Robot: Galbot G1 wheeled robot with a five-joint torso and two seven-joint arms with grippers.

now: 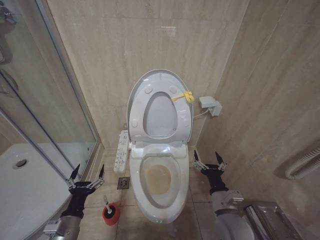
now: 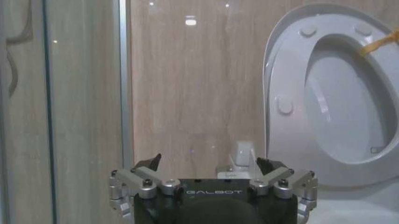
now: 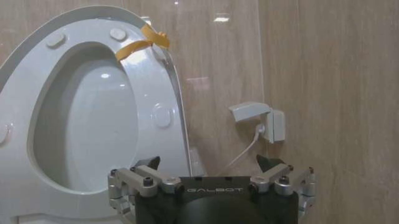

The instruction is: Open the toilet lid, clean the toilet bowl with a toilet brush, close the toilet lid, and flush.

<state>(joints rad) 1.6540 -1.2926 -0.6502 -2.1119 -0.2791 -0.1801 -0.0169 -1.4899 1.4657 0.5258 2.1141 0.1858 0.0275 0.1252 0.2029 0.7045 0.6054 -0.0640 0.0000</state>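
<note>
Beige tiled bathroom wall (image 1: 150, 45) behind, tiled floor below. Left gripper (image 1: 87, 175) low on the left of the toilet, fingers spread wide, nothing between them, hanging over the floor beside the glass shower door (image 1: 45, 115); left wrist view has the same spread fingers (image 2: 148, 163) pointed at the wall. Right gripper (image 1: 210, 161) low on the right of the toilet, also spread wide and empty, near the bowl's right side but apart from it; in the right wrist view its fingers (image 3: 269, 163) face the wall and the socket box (image 3: 265, 121) with its white cable. Toilet brush (image 1: 110, 210) stands in its red holder on the floor, just front-right of the left gripper, beside the bowl's left side, untouched. Toilet bowl (image 1: 160, 180) centre, brownish stain inside, seat ring raised with the lid. Toilet lid (image 1: 160, 107) up, leaning against the wall, yellow ribbon (image 1: 183, 96) tied at its upper right edge, round bumpers showing. Side button panel (image 1: 121, 150) on the bowl's left. Floor drain (image 1: 123, 183) between panel and brush. Shower tray (image 1: 25, 185) far left.
</note>
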